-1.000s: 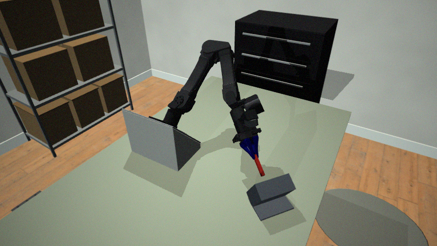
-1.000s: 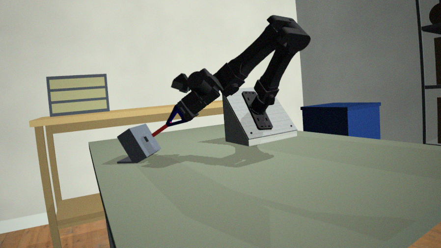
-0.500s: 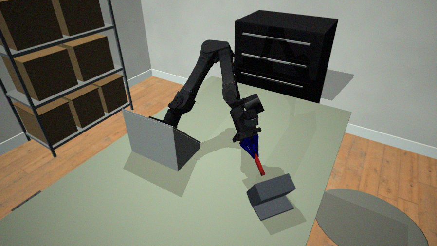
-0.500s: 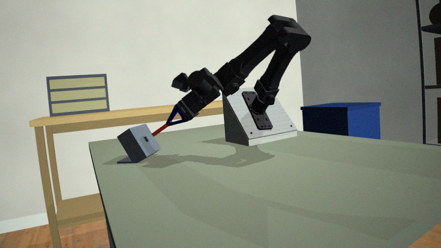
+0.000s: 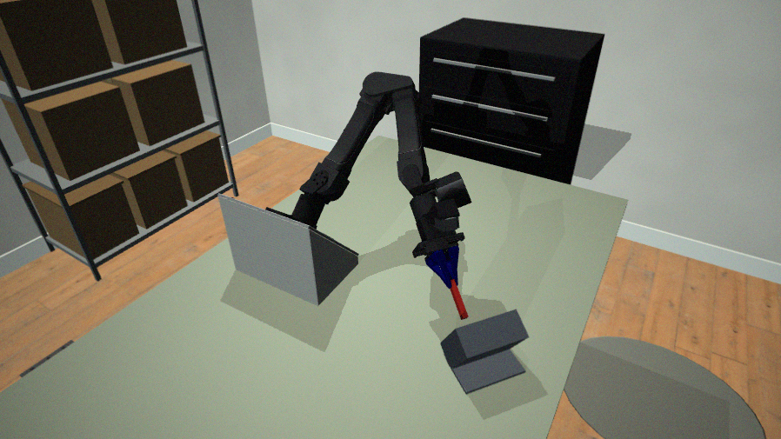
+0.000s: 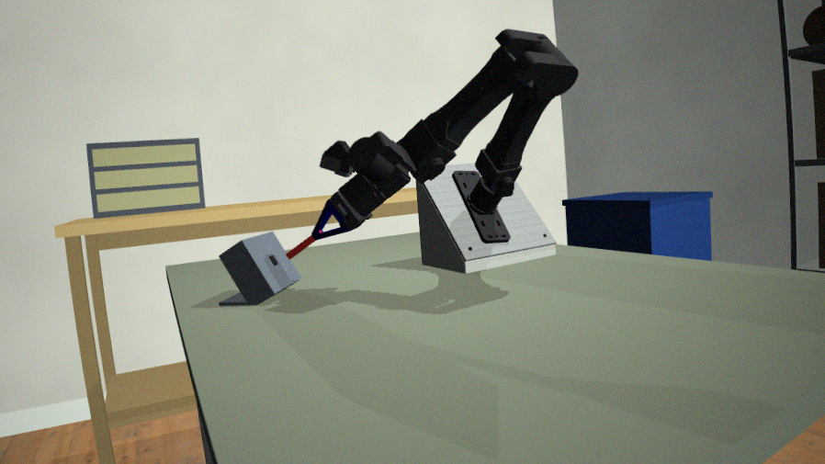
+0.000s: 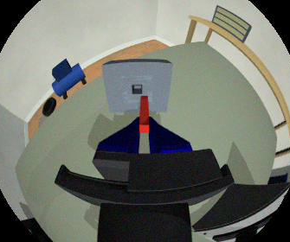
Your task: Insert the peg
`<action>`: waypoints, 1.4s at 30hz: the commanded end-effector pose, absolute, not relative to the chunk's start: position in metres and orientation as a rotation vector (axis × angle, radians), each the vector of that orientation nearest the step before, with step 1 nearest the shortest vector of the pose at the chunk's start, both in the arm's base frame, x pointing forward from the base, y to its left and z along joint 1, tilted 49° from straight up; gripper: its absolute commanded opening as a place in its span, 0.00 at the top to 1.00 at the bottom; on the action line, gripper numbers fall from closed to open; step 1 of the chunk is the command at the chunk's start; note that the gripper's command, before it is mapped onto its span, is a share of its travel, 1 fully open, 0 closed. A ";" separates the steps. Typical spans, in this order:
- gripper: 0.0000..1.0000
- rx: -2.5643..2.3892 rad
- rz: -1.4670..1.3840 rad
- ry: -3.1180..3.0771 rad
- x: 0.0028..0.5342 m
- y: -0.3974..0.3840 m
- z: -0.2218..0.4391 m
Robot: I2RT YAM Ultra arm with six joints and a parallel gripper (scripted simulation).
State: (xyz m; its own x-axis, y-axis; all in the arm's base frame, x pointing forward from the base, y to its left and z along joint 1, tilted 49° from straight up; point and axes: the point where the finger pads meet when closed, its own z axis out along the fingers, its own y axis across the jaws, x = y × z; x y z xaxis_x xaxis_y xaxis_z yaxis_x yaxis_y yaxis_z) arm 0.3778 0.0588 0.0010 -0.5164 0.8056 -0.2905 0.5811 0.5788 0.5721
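Observation:
My gripper (image 5: 450,280) (image 6: 321,231) (image 7: 144,121) has blue fingers and is shut on the rear end of the red peg (image 5: 458,300) (image 6: 300,247) (image 7: 145,109). The peg points down at a slant toward the small grey block with the sloped panel (image 5: 494,327) (image 6: 280,270) (image 7: 122,83), near the table's right edge. The dark hole (image 6: 273,259) (image 7: 137,89) sits in the middle of the panel's face. The peg's tip is very close to the face, just beside the hole and outside it. I cannot tell whether the tip touches the panel.
The arm's grey wedge-shaped base (image 5: 276,249) (image 6: 516,215) stands on the green table (image 5: 172,365) (image 6: 486,361). A black drawer chest (image 5: 506,94) and a shelf rack with boxes (image 5: 86,94) stand behind. A wooden side table (image 6: 152,218) and a blue box (image 6: 638,221) stand beyond the table's edges.

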 end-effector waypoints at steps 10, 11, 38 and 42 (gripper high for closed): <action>1.00 1.112 0.550 2.207 0.393 0.046 0.034; 1.00 1.112 0.550 2.207 0.393 0.046 0.035; 1.00 1.112 0.550 2.207 0.413 0.047 0.021; 1.00 1.112 0.550 2.207 0.416 0.048 0.017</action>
